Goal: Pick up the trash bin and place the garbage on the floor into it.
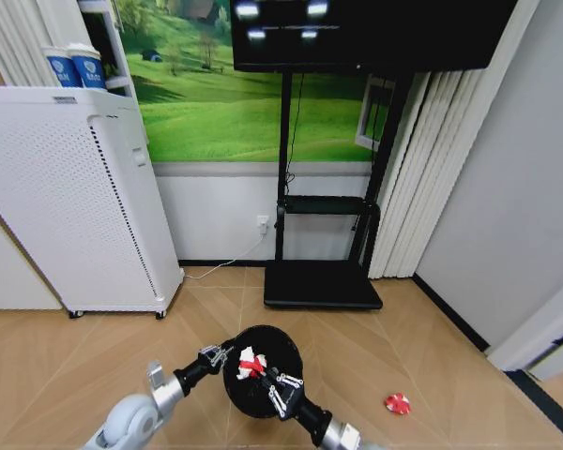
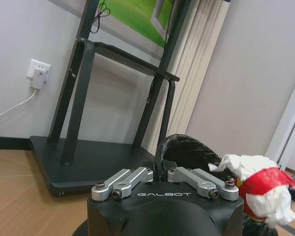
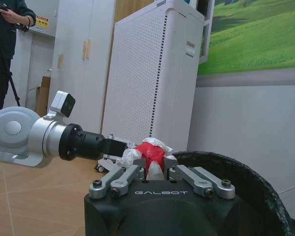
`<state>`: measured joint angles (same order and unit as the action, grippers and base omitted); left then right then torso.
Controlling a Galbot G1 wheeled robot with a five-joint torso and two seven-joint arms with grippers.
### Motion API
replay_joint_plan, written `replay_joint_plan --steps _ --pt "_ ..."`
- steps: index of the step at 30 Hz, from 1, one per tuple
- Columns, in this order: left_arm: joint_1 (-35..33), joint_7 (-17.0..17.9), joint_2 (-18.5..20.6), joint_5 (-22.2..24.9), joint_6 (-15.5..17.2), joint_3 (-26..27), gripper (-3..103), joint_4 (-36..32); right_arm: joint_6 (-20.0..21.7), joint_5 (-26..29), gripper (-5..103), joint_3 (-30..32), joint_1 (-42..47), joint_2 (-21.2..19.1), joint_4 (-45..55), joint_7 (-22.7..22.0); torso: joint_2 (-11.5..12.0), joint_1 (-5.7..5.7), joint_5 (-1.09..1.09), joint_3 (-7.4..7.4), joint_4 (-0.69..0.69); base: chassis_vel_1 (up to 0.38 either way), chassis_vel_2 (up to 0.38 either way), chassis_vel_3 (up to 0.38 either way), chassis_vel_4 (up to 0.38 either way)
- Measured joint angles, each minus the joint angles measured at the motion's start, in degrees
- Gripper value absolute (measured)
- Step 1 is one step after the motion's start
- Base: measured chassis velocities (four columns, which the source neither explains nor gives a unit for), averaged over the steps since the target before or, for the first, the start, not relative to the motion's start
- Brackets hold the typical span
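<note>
The black trash bin (image 1: 263, 398) hangs just above the wooden floor (image 1: 66, 375), low in the head view. My left gripper (image 1: 216, 356) is shut on its left rim; in the left wrist view the gripper (image 2: 160, 172) pinches the black rim (image 2: 187, 150). My right gripper (image 1: 268, 374) reaches over the bin's mouth from the near side, opening around a red-and-white crumpled wrapper (image 1: 251, 364). That wrapper (image 3: 150, 153) sits between the right gripper's (image 3: 155, 169) fingers, above the bin's rim (image 3: 236, 172), and also shows as the wrapper (image 2: 259, 189). Another red-and-white wrapper (image 1: 397, 403) lies on the floor to the right.
A tall white perforated unit (image 1: 75, 197) stands at the left with blue-and-white cups (image 1: 75, 66) on top. The black screen stand's base (image 1: 321, 284) lies just beyond the bin. A grey wall (image 1: 507, 206) closes the right side. Bare floor surrounds the bin.
</note>
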<state>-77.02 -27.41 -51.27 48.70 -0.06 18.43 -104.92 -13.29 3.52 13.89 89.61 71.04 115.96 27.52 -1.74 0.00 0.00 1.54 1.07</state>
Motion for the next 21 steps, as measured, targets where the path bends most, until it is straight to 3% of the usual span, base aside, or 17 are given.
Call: replay_joint_plan --steps 5,6,9,13,15,16,21 --pt "0.6 3.2 -1.7 1.4 0.0 -0.1 7 0.3 0.2 0.4 38 0.9 0.4 0.6 -0.3 -0.6 0.0 0.0 0.0 0.0 0.0 0.0 0.0 0.0 0.0" --pt "0.6 3.2 -1.7 1.4 0.0 -0.1 7 0.3 0.2 0.4 38 0.9 0.4 0.6 -0.3 -0.6 0.0 0.0 0.0 0.0 0.0 0.0 0.0 0.0 0.0" --pt "1.2 4.6 -2.2 1.8 0.0 0.0 7 0.9 0.2 1.0 54 2.1 0.6 2.0 -0.8 -2.1 0.0 0.0 0.0 0.0 0.01 0.0 0.0 0.0 0.0" --pt "1.4 7.0 -2.9 1.8 -0.4 0.8 7 1.7 0.1 2.9 65 5.3 1.2 4.3 -1.0 -4.4 0.0 0.0 0.0 0.01 0.0 0.0 0.0 0.0 0.0" --pt "1.8 11.6 -5.3 2.3 -1.3 4.5 7 3.5 0.5 6.6 76 10.3 1.9 7.3 -1.3 -9.9 0.0 0.0 -0.01 0.0 0.02 0.0 0.0 0.0 0.0" --pt "1.8 11.6 -5.3 2.3 -1.3 4.5 7 3.5 0.5 6.6 76 10.3 1.9 7.3 -1.3 -9.9 0.0 0.0 -0.01 0.0 0.02 0.0 0.0 0.0 0.0" --pt "2.0 15.6 -6.9 4.8 -2.9 11.2 7 5.9 0.5 12.5 97 17.3 1.6 8.8 -4.7 -12.8 0.0 0.0 -0.01 0.01 0.0 0.0 0.0 0.0 0.0"
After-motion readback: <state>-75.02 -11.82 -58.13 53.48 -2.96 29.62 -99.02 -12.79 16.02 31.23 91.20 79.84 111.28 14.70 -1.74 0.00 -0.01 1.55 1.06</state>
